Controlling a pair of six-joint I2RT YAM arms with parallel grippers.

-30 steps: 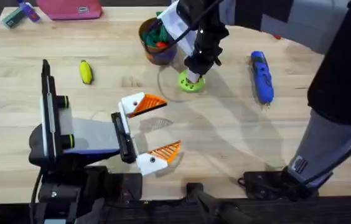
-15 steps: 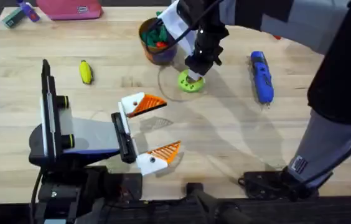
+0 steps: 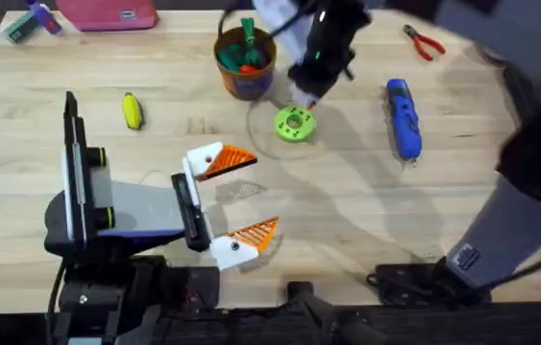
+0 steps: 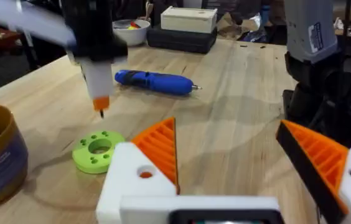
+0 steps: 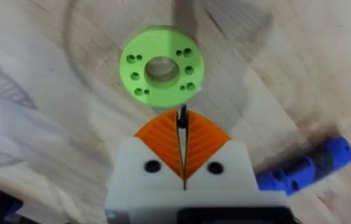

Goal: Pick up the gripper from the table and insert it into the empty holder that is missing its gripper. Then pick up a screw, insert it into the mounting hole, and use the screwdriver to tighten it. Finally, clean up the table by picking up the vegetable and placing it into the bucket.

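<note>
My right gripper [image 3: 306,92] hangs just above a green holed disc [image 3: 294,125], its orange pads [image 5: 163,140] shut on a thin dark screw [image 5: 182,118]. In the left wrist view the right gripper [image 4: 101,102] hovers over the disc [image 4: 99,151]. My left gripper [image 3: 263,192] rests open near the front, and both of its white blocks carry orange tips [image 4: 160,149]. The blue screwdriver [image 3: 403,117] lies to the right of the disc. The yellow vegetable [image 3: 132,110] lies at the left. The bucket [image 3: 245,62] stands at the back with toy pieces in it. A loose gripper and an empty holder are out of view.
Red-handled pliers [image 3: 426,40] lie at the back right, and a pink pouch [image 3: 107,14] at the back left. A white bowl [image 4: 131,28] and a dark box stand on the table's far end. Bare wood stretches between the disc and the front edge.
My right gripper has lifted off the green disc and drawn back a little with the screw, uncovering the disc and the bucket. The left arm has not moved.
</note>
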